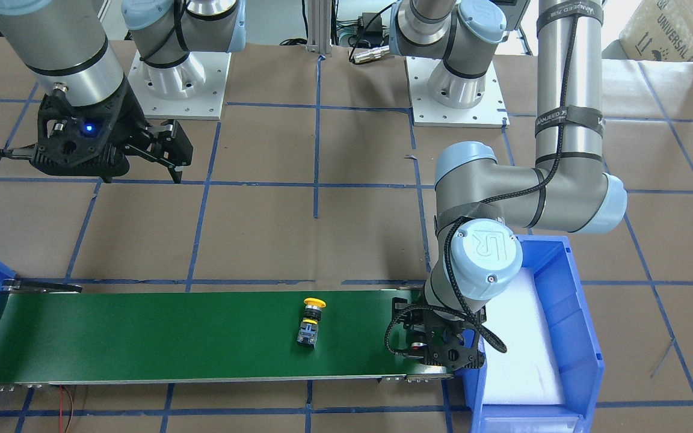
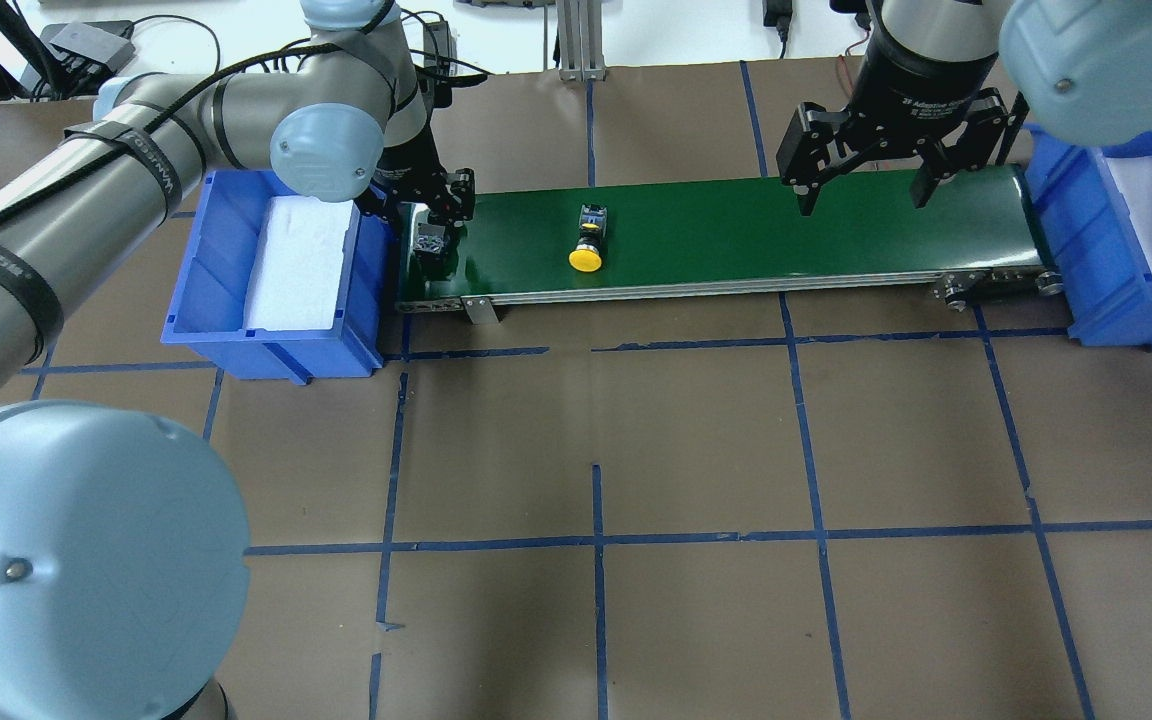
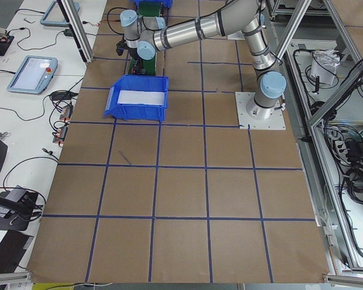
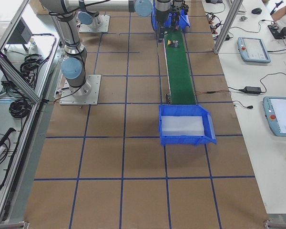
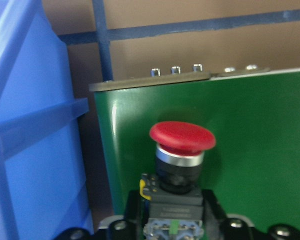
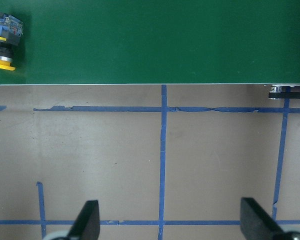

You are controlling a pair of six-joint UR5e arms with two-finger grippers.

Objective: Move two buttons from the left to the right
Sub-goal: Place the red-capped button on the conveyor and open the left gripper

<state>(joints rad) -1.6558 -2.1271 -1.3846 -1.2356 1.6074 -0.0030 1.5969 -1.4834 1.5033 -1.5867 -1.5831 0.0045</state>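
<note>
Green conveyor belt (image 2: 786,230), blue bin (image 2: 196,260) at each end (white foam liners (image 2: 296,260)), brown tape-gridded table (image 2: 696,440)

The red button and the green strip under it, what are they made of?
Red button: cap looks like moulded plastic, matte with a soft sheen; the silver ring below it shines like metal, possibly plated plastic.
Green strip: likely smooth rubber or PVC belting, glossy, since it shows pale reflections.

Smooth plastic red button (image 5: 182,137) — glossy belt (image 5: 260,150)
</note>
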